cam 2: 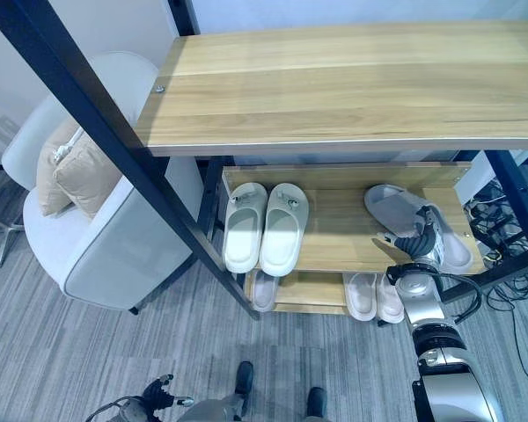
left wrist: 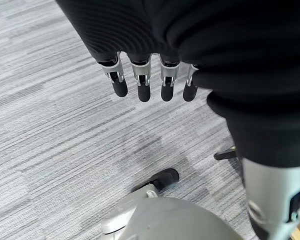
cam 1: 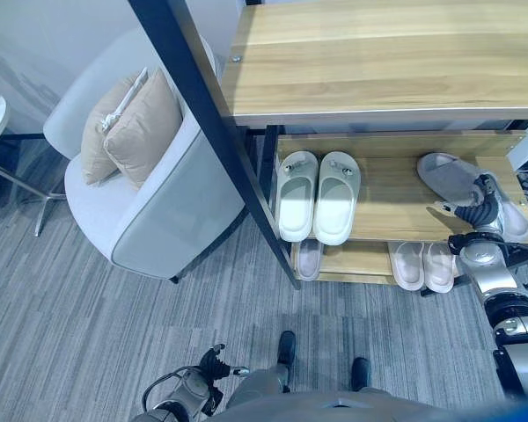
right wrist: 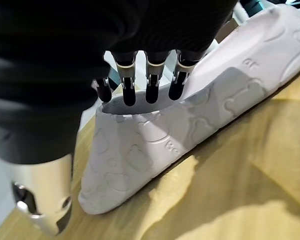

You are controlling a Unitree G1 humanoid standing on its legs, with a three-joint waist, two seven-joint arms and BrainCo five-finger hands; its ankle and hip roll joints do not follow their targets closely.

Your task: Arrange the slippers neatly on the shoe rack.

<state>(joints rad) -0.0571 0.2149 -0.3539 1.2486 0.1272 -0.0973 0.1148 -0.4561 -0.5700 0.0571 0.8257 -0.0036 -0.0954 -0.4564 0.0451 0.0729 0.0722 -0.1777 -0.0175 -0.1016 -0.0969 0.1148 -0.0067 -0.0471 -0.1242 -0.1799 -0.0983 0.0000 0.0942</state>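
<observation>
The shoe rack's middle shelf [cam 1: 387,207] holds a pale green pair of slippers [cam 1: 317,195] side by side at its left. At its right lies a grey slipper [cam 1: 449,178], angled, with a pale lavender slipper [cam 1: 513,214] beside it. My right hand [cam 1: 478,207] rests between these two. In the right wrist view its fingers [right wrist: 152,85] hang straight against the upper edge of the grey slipper [right wrist: 155,150], which stands upright on its sole with the patterned side showing. My left hand [left wrist: 142,82] hangs open low over the carpet, holding nothing.
Pink slippers [cam 1: 424,265] and one more slipper [cam 1: 309,258] sit on the bottom shelf. The wide top shelf [cam 1: 378,61] overhangs the rack, and a black slanted post [cam 1: 220,132] crosses in front. A grey armchair [cam 1: 150,202] with cushions stands left; cables [cam 2: 502,229] lie right.
</observation>
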